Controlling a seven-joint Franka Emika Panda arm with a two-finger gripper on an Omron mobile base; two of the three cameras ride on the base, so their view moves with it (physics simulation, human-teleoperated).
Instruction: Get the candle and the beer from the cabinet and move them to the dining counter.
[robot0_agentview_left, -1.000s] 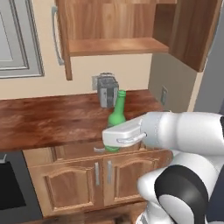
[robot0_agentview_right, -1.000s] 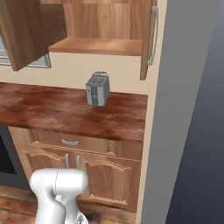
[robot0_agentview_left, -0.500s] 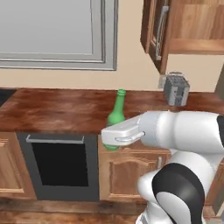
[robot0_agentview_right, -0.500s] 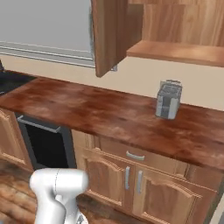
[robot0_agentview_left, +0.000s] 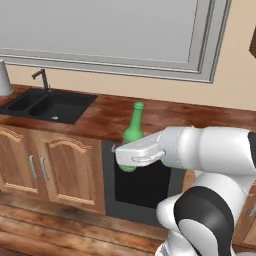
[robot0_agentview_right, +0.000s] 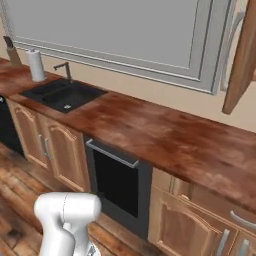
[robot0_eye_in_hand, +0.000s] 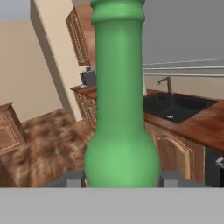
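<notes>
Location: in front of the sink counter (robot0_agentview_left: 165, 115), below a wide window (robot0_agentview_left: 100, 30); the base is seen standing on the wooden floor.
Beer (robot0_agentview_left: 132, 131): carried upright, in the air, well clear of the counter top, its narrow neck pointing up; in the hand view the green body (robot0_eye_in_hand: 120, 131) rises directly ahead of the camera.
Gripper (robot0_agentview_left: 131, 155): clenched on the lower body of the beer, one dark fingertip (robot0_eye_in_hand: 70, 179) visible on each side of the bottle.
Sink (robot0_agentview_right: 62, 95): a black basin with a dark tap, set into the counter to the left of the arm.
Cabinet door (robot0_agentview_right: 242, 60): seen hanging open at the upper right of the right base view.
Task stage: judged to be transport of the beer toward the dining counter; the candle is judged not yet moved.
Risk: the smooth glass could slip or tilt between the fingers if the base turns sharply.
Risk: the bottle could be knocked against the counter edge if the arm is swung low.
</notes>
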